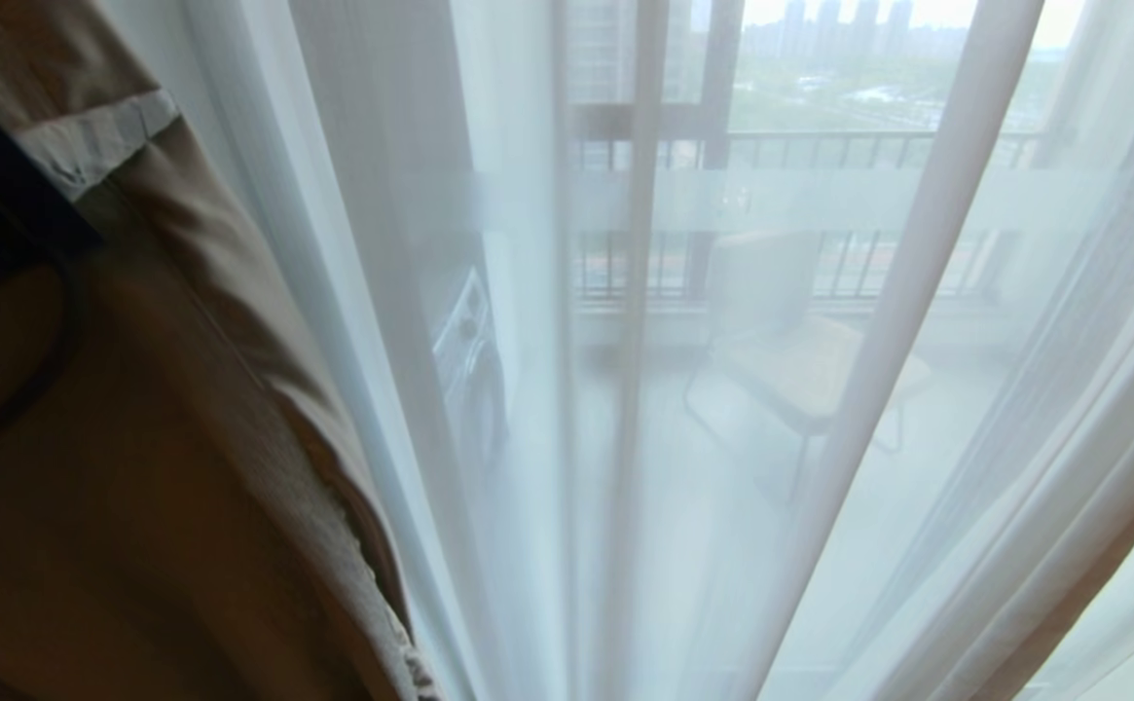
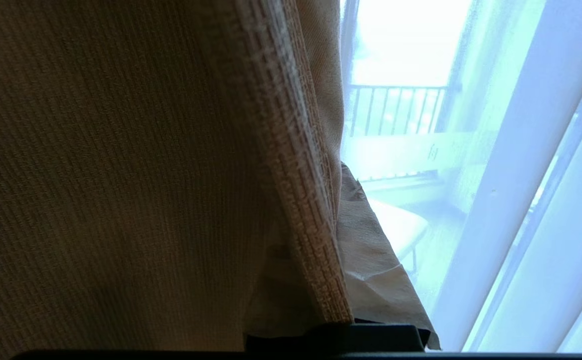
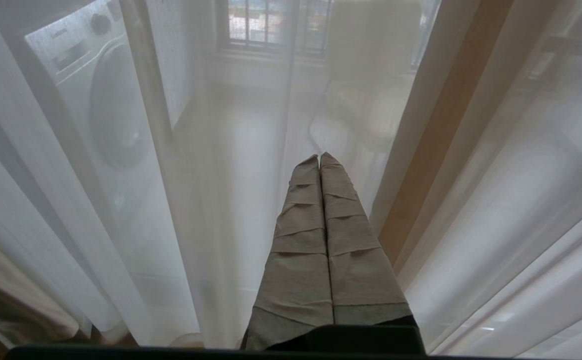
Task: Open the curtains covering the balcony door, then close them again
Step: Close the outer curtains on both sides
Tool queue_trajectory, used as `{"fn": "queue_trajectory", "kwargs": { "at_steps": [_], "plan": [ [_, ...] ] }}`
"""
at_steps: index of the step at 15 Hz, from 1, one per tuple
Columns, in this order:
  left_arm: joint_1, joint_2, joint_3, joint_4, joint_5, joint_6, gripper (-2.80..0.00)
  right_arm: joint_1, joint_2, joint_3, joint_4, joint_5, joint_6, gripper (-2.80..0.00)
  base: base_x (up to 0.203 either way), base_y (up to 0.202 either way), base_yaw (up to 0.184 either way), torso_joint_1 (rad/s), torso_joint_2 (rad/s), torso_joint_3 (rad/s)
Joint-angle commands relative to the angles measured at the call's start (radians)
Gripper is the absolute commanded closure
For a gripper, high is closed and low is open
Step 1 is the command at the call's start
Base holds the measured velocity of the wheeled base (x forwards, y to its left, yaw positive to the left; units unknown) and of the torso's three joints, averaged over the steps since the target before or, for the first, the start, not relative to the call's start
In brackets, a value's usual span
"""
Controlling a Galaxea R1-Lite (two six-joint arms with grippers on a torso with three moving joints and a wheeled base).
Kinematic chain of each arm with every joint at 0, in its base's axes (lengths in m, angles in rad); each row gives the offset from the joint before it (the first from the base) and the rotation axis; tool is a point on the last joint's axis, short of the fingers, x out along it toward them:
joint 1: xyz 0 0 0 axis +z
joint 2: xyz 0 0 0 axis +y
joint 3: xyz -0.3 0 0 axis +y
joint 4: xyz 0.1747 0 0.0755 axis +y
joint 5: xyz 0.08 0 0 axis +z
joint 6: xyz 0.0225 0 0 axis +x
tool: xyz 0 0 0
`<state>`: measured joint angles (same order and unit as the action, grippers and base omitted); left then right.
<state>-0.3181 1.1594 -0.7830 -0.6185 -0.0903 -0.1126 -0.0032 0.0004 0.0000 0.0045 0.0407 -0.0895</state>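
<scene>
Though hazy, chair [image 1: 800, 360] behind curtains [image 1: 187, 467].

A thick beige curtain [image 1: 187, 467] fills the left side of the head view, hanging in big folds, with a dark shape in front of its top corner (too dim to tell what it is). A thin white curtain [image 1: 547, 389] covers the rest. Through it show the balcony door [image 1: 713, 88] with its frosted white band, a chair [image 1: 800, 360], a washing machine [image 1: 469, 360], a railing [image 1: 868, 146] and far-off buildings [image 1: 839, 19].
</scene>
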Motion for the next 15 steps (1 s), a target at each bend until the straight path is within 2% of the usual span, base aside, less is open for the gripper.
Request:
{"fn": "queue_trajectory", "kwargs": {
  "at_steps": [1, 15],
  "plan": [
    [-0.022, 0.014, 0.001, 0.000, -0.002, -0.001, 0.00, 0.000, 0.000, 0.000, 0.000, 0.001, -0.001, 0.00, 0.000, 0.000, 0.000, 0.000, 0.00, 0.000],
    [-0.144, 0.017, 0.022, 0.000, -0.002, -0.001, 0.00, 0.000, 0.000, 0.000, 0.000, 0.001, -0.001, 0.00, 0.000, 0.000, 0.000, 0.000, 0.00, 0.000]
  ]
}}
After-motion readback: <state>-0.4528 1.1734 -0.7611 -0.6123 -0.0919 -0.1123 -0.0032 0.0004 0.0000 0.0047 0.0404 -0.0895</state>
